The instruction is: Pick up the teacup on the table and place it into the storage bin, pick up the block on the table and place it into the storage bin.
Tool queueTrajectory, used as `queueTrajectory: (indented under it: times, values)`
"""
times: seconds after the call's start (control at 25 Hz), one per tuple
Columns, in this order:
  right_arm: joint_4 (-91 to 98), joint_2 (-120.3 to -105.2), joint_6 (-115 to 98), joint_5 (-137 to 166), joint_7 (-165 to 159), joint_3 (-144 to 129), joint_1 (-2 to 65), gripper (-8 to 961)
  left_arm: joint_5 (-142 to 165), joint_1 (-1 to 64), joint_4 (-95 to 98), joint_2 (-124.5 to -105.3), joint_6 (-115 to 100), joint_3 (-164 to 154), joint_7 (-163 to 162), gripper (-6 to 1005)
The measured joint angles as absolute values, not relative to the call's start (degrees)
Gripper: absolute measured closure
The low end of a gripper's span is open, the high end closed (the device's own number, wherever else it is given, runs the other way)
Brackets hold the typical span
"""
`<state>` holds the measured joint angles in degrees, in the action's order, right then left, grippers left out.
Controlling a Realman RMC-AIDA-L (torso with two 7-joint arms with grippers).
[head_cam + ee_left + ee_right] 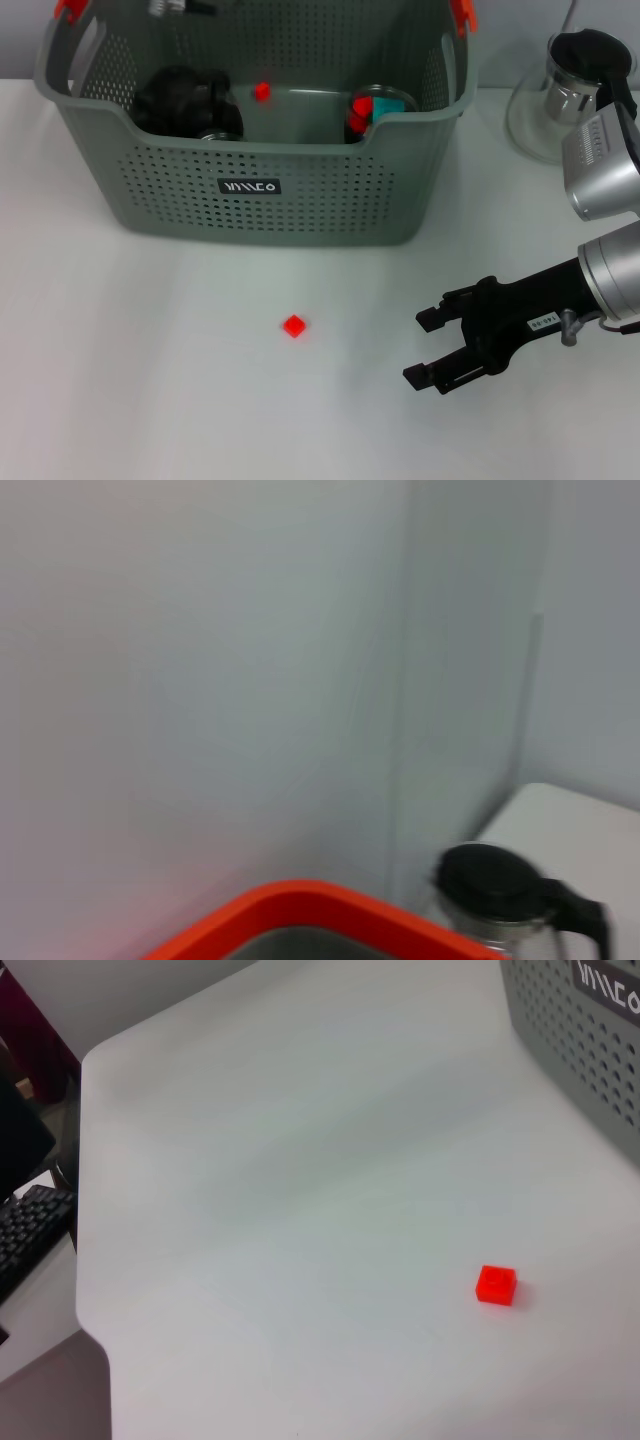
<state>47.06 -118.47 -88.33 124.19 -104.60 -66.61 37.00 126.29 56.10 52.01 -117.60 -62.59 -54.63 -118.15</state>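
**Right gripper open beside the block, bin standing behind**

Currently I am holding my right gripper point(428, 347) low over the white table point(150, 380), on my right side, with its two black fingers point(436, 318) spread wide and nothing between them; they are pointing toward the small red block point(294, 325), which is lying alone on the bare tabletop, near the fingertips but clearly apart from them. From my right wrist the same block point(496, 1285) is showing on the table surface, with a corner of the storage bin point(590, 1040) and its black label point(608, 985) beyond it.

The storage bin point(250, 200) is sitting at the back of the table, well apart from the block, its label point(250, 186) facing me and its orange handle clips point(462, 12) at the upper corners; inside it I am seeing a dark bulky shape point(188, 102) on the left, a small red piece point(262, 91) near the back, and a glass vessel point(378, 108) with red and teal bits on the right; whether that is the teacup I cannot tell.

A glass pot with a black lid point(575, 85) is standing on the table beside the bin's right end.

My left gripper is not appearing in any view; my left wrist is looking at a pale wall, an orange rim point(330, 910) and the glass pot point(500, 895) farther off.
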Motion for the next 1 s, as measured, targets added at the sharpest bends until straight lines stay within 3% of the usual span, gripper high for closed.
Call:
queueTrajectory:
  times: [0.44,0.8,1.0]
  values:
    - [47.2,-118.45,-88.3,124.2,-104.7,-66.6,37.2,99,130.5,56.7,47.8,-120.06,-47.6,-61.4,-121.1,789]
    - [47.3,-118.39,-88.3,124.2,-104.8,-66.6,37.0,118,132.5,55.3,51.8,-119.83,-51.3,-61.1,-122.3,675]
    - [47.2,-118.39,-88.3,124.2,-104.7,-66.6,37.1,128,131.9,49.0,66.4,-120.75,-61.9,-60.7,-124.2,434]
